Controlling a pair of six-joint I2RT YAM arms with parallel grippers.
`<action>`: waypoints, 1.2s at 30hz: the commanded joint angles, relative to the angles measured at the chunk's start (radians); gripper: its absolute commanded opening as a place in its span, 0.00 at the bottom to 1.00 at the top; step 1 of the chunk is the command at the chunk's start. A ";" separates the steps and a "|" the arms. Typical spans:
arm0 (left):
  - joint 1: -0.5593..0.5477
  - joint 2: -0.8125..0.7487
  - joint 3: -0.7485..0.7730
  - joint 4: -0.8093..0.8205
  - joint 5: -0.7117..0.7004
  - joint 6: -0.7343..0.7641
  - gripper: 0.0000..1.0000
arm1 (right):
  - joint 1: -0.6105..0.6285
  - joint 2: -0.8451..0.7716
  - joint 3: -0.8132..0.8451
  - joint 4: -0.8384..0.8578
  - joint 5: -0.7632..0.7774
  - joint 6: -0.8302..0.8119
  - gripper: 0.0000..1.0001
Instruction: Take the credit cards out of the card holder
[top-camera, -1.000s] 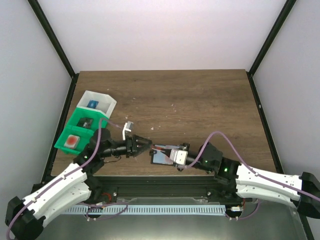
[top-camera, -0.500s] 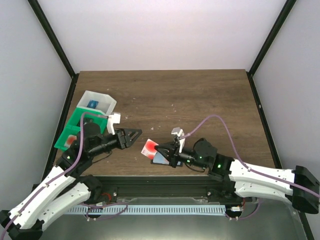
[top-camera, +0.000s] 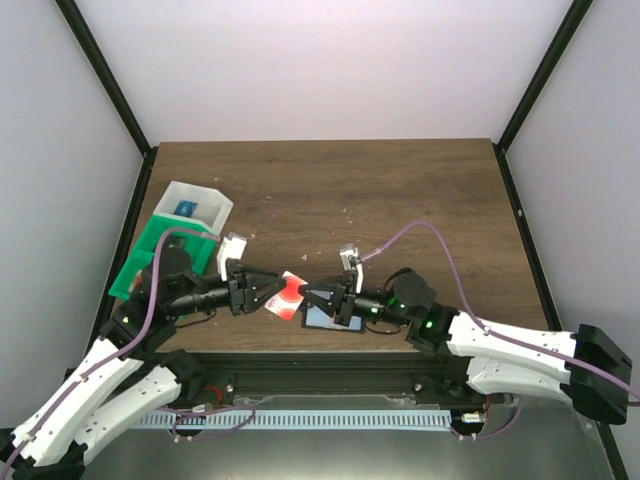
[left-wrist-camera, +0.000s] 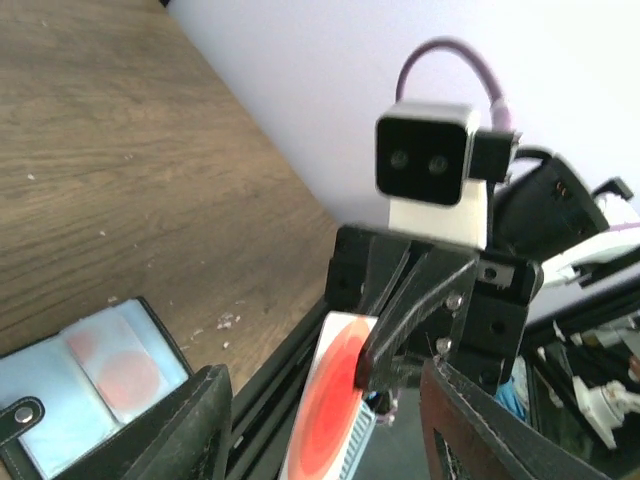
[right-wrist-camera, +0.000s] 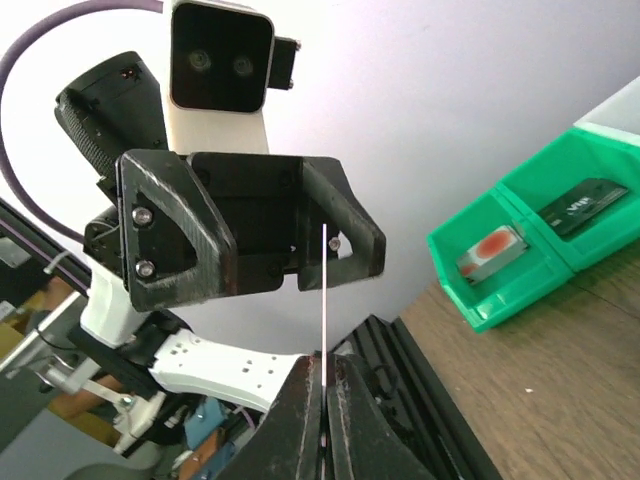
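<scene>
Card holder (top-camera: 322, 319), where? (M.)

Flat on the table (top-camera: 400, 190), open, pockets up, at the near edge, just under the right gripper (top-camera: 312, 295). A reddish second card (left-wrist-camera: 125, 372) shows through one pocket, so the job is not yet done. (R.)

And the card in the air? (M.)

Red-and-white card (top-camera: 291, 296), off the table, between the two grippers. The right gripper is clamped tight on one end, and the card stands on edge. The right wrist view shows it as a thin line only. (R.)

Why held so? (M.)

Handover, by my reading. On edge, with the free end offered to the left gripper (top-camera: 268, 293), the flat faces line up with its pads. The left jaws stand apart, one on each side of the card. No contact made out, nothing gripped. (R.)

Arm poses? (M.)

Both arms raised, reaching inward along the near edge, wrists roughly level, fingertips nearly nose to nose. The green bin (top-camera: 150, 255) sits just behind the left arm with cards in it. Probably where this card goes. (R.)
</scene>
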 joint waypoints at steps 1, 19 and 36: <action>0.003 -0.008 0.109 -0.088 -0.176 0.004 0.53 | -0.007 0.065 -0.016 0.171 -0.018 0.123 0.01; 0.003 0.089 0.533 -0.521 -0.747 0.042 0.65 | -0.011 0.661 0.400 0.305 -0.007 0.250 0.00; 0.003 -0.097 0.051 -0.052 -0.457 -0.533 0.66 | -0.129 0.488 0.188 0.563 0.099 0.464 0.01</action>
